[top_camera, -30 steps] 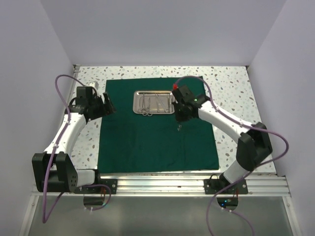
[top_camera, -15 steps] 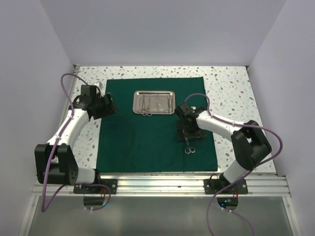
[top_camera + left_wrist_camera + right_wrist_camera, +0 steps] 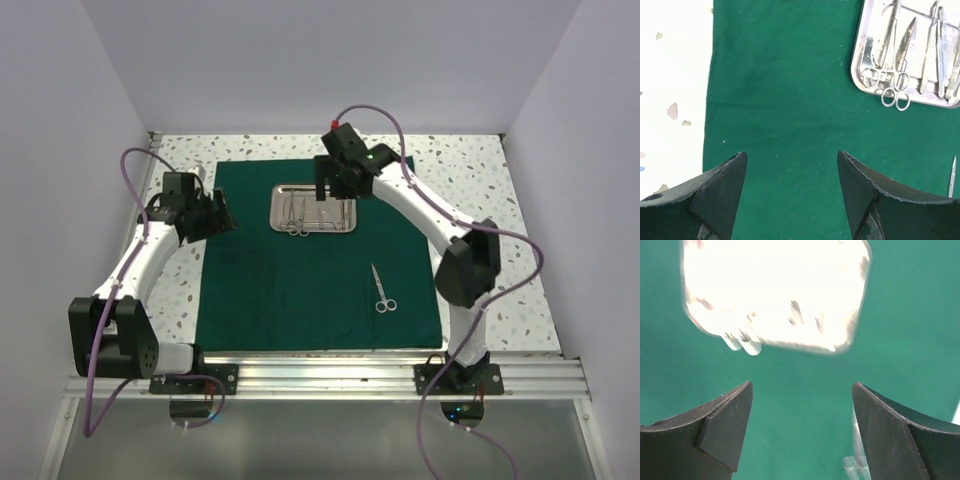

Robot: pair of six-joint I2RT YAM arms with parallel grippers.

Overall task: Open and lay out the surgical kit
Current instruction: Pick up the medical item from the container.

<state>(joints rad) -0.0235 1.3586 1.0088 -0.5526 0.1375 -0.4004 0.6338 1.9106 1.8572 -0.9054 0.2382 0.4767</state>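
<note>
The surgical kit lies spread out: a dark green cloth [image 3: 300, 290] with a shiny steel tray [image 3: 313, 208] near its far edge. Several slim instruments [image 3: 900, 45] lie in the tray [image 3: 862, 75]. One pair of scissors [image 3: 382, 290] lies alone on the cloth, right of centre, and its tip [image 3: 952, 175] also shows in the left wrist view. My right gripper [image 3: 330, 192] hovers open and empty over the tray [image 3: 775, 295], which looks blurred and washed out there. My left gripper [image 3: 222, 212] hangs open over the cloth's left edge [image 3: 710, 125], holding nothing.
The speckled white tabletop [image 3: 470, 180] surrounds the cloth. White walls close in the back and sides. A metal rail [image 3: 330, 375] with both arm bases runs along the near edge. Purple cables [image 3: 125, 180] loop off each arm.
My right gripper lowered the scissors to the cloth, opened and left them there, then swung back up over the tray. The left arm has barely shifted.
</note>
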